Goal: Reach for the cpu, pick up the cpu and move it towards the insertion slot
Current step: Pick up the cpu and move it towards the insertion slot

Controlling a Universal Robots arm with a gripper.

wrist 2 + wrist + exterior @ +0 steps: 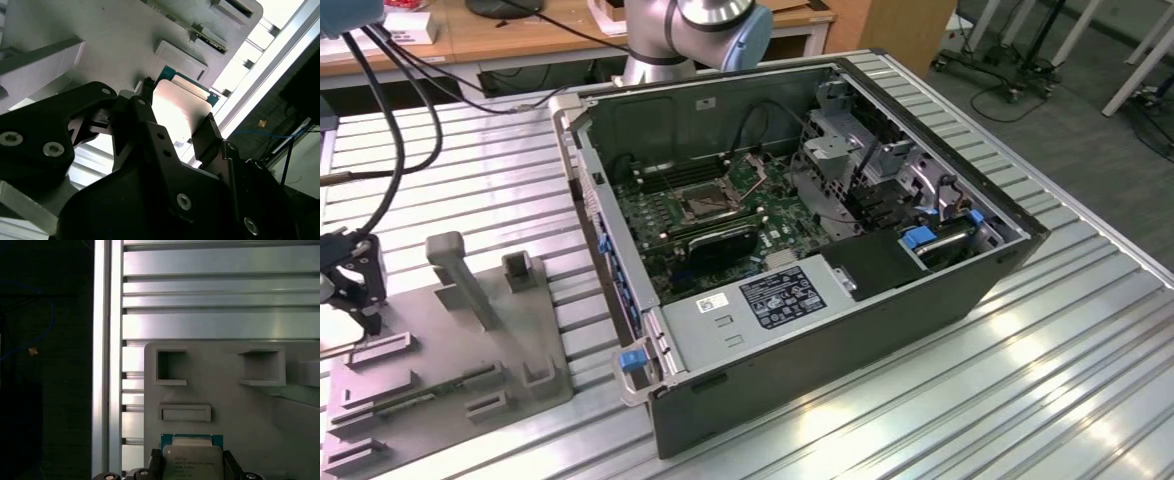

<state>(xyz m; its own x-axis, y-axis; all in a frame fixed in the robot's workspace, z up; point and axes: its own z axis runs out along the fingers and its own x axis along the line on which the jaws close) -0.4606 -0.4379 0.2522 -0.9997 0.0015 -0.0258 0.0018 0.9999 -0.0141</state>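
Gripper (pixel 177 102) straddles the cpu (pixel 192 455), which is held above the grey fixture plate (pixel 250 415). The gripper is clamped on it. Chip judged light, thin, rigid and fragile; take it by opposite edges.

The bench (pixel 1067 340) is seen from high up, obliquely, in the exterior view, with the open computer case (pixel 854 340) central and the fixture plate (pixel 454 350) at the exterior view's left. That plate is viewed closely from straight above in the first wrist view, nearer and aslant in the second wrist view; the cpu (pixel 192 462) (pixel 175 110) is shared in both wrist views
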